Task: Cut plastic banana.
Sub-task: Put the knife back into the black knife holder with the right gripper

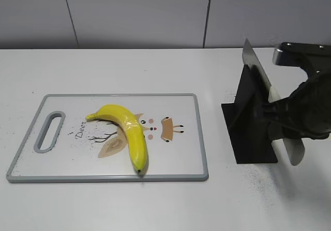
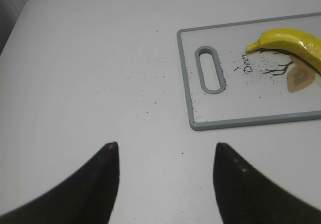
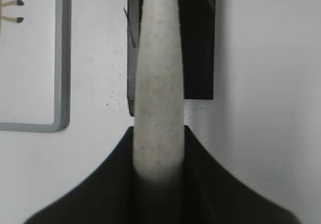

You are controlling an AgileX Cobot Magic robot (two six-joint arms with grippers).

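A yellow plastic banana (image 1: 126,127) lies curved on a white cutting board with a grey rim (image 1: 201,138). Its stem end also shows in the left wrist view (image 2: 293,40), on the same board (image 2: 183,68). My right gripper (image 1: 279,109) is shut on the cream handle of a knife (image 3: 158,83), right of the board. The knife's blade (image 1: 253,60) points up and back over a black stand (image 1: 253,132). In the right wrist view the fingers (image 3: 158,133) clamp the handle from both sides. My left gripper (image 2: 165,148) is open and empty above the bare table, left of the board.
The board has a grey-rimmed handle slot (image 2: 210,68) at its left end and a deer drawing (image 1: 168,128). Its corner shows in the right wrist view (image 3: 62,58). The black stand (image 3: 198,43) stands on the white table right of the board. A grey wall runs behind.
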